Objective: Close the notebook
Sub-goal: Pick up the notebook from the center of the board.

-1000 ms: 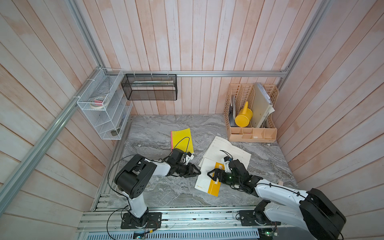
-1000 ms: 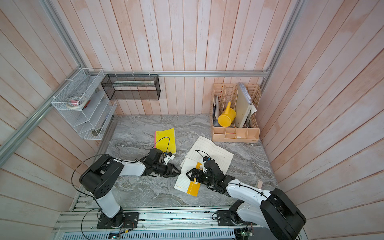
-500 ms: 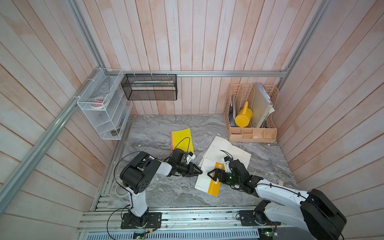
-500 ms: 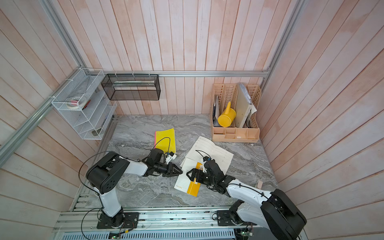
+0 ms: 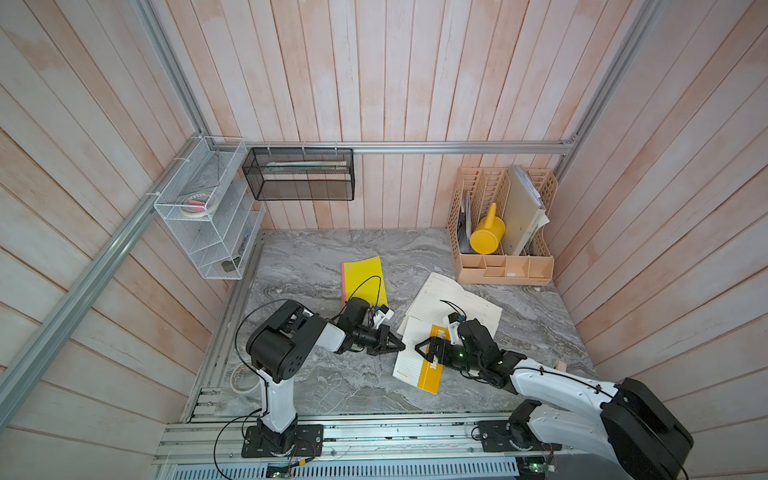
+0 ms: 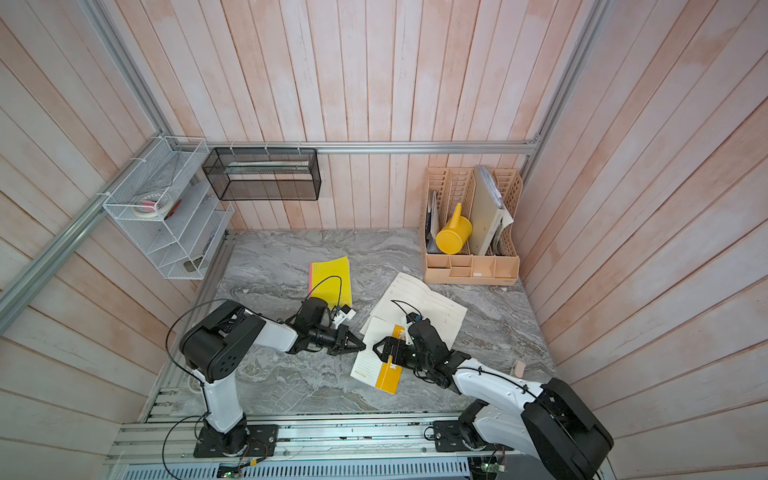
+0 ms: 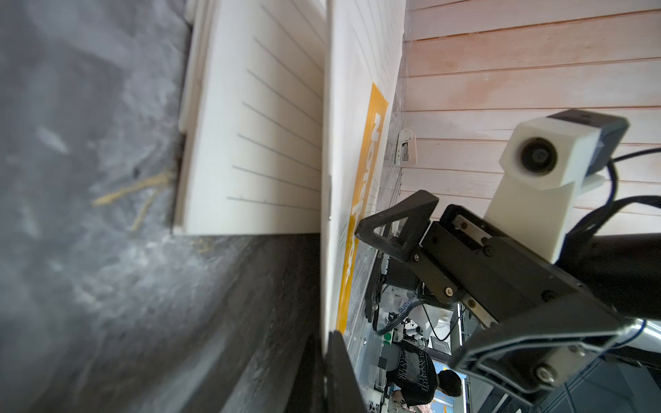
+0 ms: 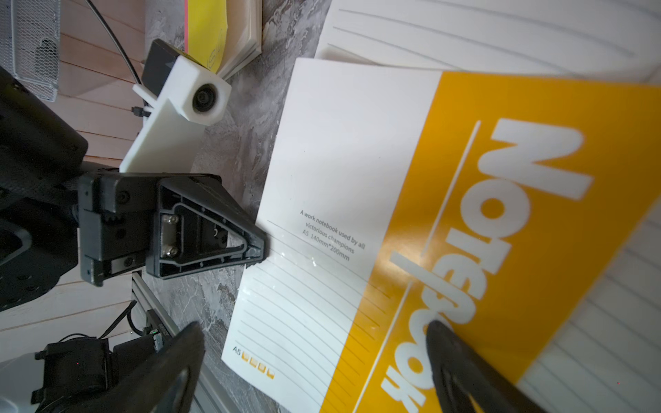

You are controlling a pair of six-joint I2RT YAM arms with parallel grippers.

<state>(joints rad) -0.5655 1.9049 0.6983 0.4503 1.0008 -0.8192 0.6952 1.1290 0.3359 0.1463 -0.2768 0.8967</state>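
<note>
Bare surface [image 5: 332,386] in front of the notebook [image 5: 469,297] gives open passage, as does the back centre. Left gripper [image 5: 400,346] and right gripper [image 5: 424,352] meet at the raised cover, crowding that edge. Yellow pad [image 5: 363,278] lies just behind the left wrist; organizer [image 5: 505,266] blocks the back right corner.

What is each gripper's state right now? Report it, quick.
Left gripper: shut on the edge of the notebook cover.
Right gripper: open, holding nothing, above the cover.
</note>
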